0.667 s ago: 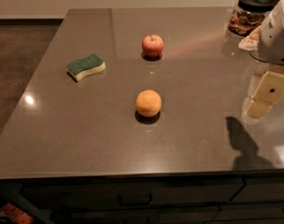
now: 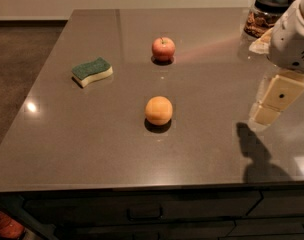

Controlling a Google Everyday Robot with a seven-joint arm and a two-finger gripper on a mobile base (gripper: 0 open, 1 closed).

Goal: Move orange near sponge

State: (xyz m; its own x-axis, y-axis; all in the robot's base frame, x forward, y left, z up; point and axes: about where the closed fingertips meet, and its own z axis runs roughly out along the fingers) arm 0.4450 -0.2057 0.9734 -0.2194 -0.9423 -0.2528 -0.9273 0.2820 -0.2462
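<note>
- The orange rests on the table, about midway across and nearer the front edge than the back, with a dark shadow just under it.
- The sponge lies to the left of the orange and farther back, well apart from it, with its green side up and the pale yellow foam showing along its near edge.
- A red apple stands upright, stem on top, almost straight behind the orange and well apart from both the orange and the sponge.
- The gripper hangs over the right side of the table, well apart from the orange; it is open.
- Its shadow falls on the table in front of it.
- The white arm housing fills the upper right edge.
- A glass jar stands at the back right corner, its black lid on, with brownish contents I cannot identify; the arm hides part of it.
</note>
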